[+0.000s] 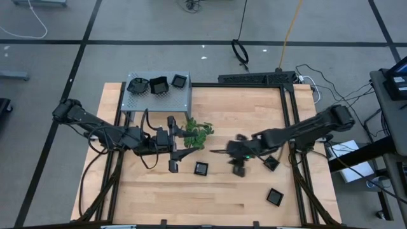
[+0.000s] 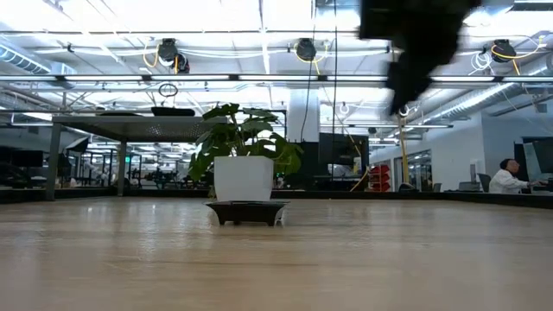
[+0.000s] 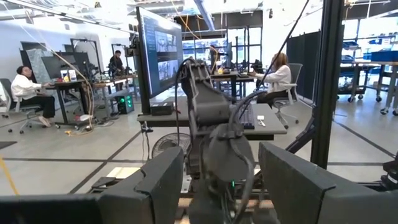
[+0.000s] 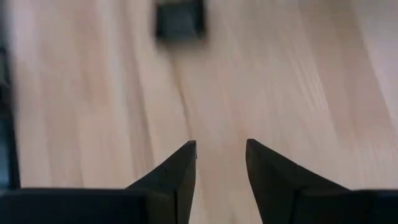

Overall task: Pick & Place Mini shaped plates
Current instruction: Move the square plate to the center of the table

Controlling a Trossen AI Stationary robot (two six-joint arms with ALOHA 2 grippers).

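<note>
Right arm stretches in across the table from its right side, elbow bent, right gripper near mid-table, fingers apart, nothing between them. Left arm reaches in high from the left, left gripper by the plant sprig, fingers spread, empty. Mini shaped plates: three on the grey perforated box, one mid-table, two on the right.
</note>
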